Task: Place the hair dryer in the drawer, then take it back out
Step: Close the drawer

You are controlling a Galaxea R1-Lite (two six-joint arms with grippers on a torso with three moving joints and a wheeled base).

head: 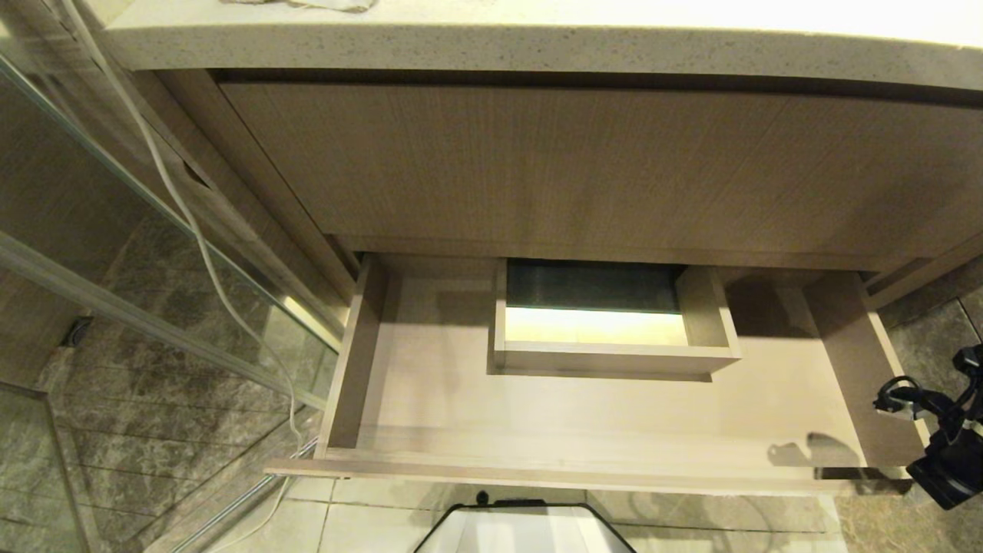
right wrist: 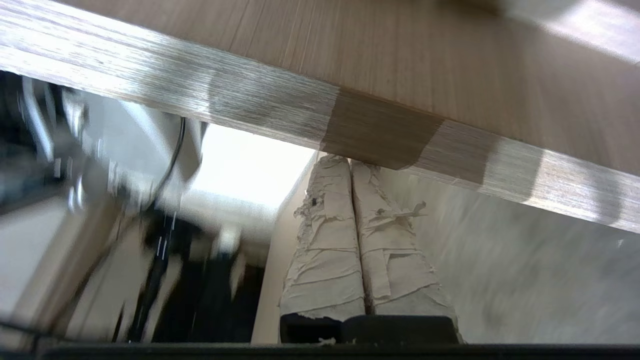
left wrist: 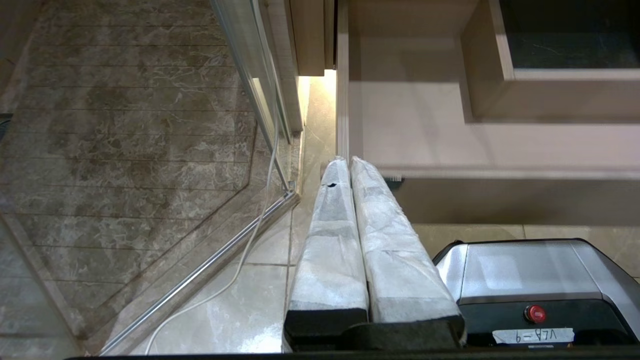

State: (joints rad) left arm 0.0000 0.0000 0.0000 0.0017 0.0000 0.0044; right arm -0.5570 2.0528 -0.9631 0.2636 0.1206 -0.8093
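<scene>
The drawer (head: 584,430) stands pulled out below the cabinet, wide and shallow, with a pale bare floor and a boxed rectangular cutout (head: 607,357) at its back middle. Nothing lies in it. The hair dryer is out of view. My right arm (head: 948,449) shows at the far right, beside the drawer's right front corner. In the right wrist view my right gripper (right wrist: 350,162) is shut and empty, its tips close under a light-wood edge (right wrist: 250,105). My left gripper (left wrist: 345,162) is shut and empty, hanging low by the drawer's left front corner (left wrist: 425,130).
A taller wood panel (head: 576,169) sits above the drawer under a speckled stone counter (head: 537,46). A glass partition (head: 115,253) and a long thin white cable (head: 207,261) run down the left over marble floor. My base (head: 522,530) sits just before the drawer front.
</scene>
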